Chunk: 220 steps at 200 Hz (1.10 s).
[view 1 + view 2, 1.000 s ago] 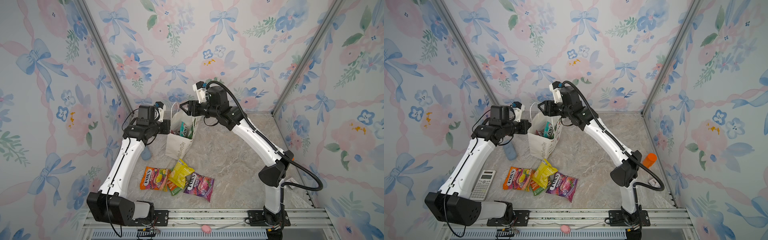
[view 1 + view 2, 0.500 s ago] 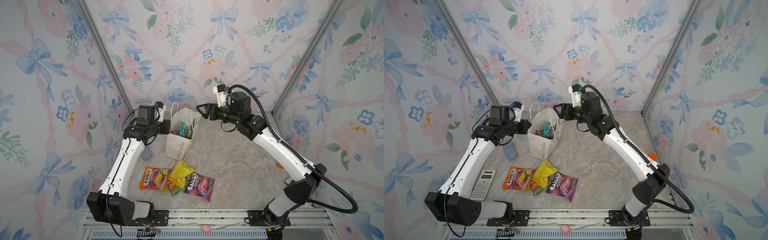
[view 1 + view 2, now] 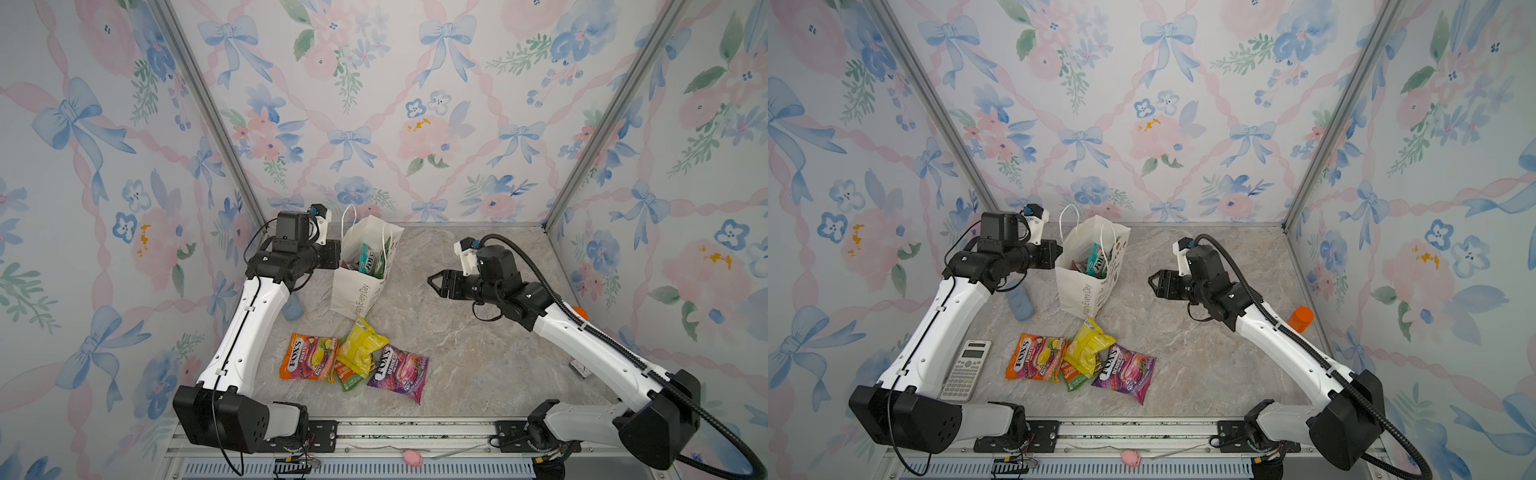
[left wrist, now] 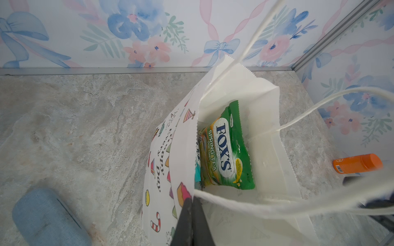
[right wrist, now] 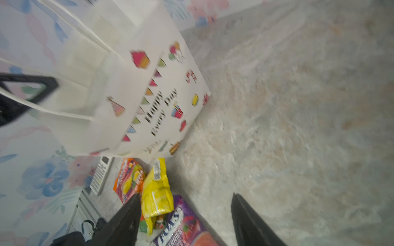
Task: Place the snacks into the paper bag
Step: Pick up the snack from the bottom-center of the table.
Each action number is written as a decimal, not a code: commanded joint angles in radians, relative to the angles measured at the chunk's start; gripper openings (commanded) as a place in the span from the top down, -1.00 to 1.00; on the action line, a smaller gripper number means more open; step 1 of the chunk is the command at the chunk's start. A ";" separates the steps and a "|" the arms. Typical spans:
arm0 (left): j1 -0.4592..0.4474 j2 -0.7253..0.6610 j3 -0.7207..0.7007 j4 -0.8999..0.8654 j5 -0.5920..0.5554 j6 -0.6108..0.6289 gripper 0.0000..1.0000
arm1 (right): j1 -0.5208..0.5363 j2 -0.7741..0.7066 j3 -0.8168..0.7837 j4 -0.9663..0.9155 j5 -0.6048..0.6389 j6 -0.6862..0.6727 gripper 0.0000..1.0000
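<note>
**Left claw clamped on the bag rim, right claw wide and empty**

I read the top views with twelve o'clock at the back wall. At eight o'clock on the marble tabletop (image 3: pixel 1204 374), a white calculator (image 3: pixel 966 370) lies flat beside my left arm. A blue-grey case (image 3: pixel 1019 299) lies at ten o'clock, near the bag's left side.

My left gripper (image 4: pixel 192 201) has its fingers pressed together on the rim of the paper bag (image 3: pixel 357 291), and a cord handle runs across just past the tips. The bag stands upright at eleven o'clock with its mouth open. Inside, a green FOX'S packet (image 4: pixel 226 147) leans against the wall, with a teal packet (image 3: pixel 365 257) beside it.

At six o'clock from the bag, four snacks lie loose in a cluster. The orange packet (image 3: pixel 309 357) is on the left and the purple packet (image 3: pixel 399 372) on the right. The crinkled yellow packet (image 3: pixel 361 345) lies between them, overlapping a small green packet (image 3: pixel 349 376).

My right gripper (image 3: pixel 434 284) hangs above the table at three o'clock from the bag, well apart from it. Its tips point toward nine o'clock and its fingers are spread, with nothing between them.

An orange-capped bottle (image 3: pixel 1300 318) sits by the right wall, partly hidden behind my right arm.
</note>
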 commanded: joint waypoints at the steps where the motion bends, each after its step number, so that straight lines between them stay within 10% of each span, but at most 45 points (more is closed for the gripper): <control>1: 0.003 -0.031 -0.007 0.031 0.012 0.012 1.00 | 0.046 -0.057 -0.133 -0.047 0.024 0.108 -0.55; 66: 0.001 -0.027 -0.007 0.033 0.009 0.007 1.00 | 0.201 -0.095 -0.377 0.077 -0.005 0.325 -0.88; 220: 0.002 -0.037 -0.010 0.033 0.008 0.011 1.00 | 0.271 0.102 -0.502 0.357 -0.188 0.508 -0.18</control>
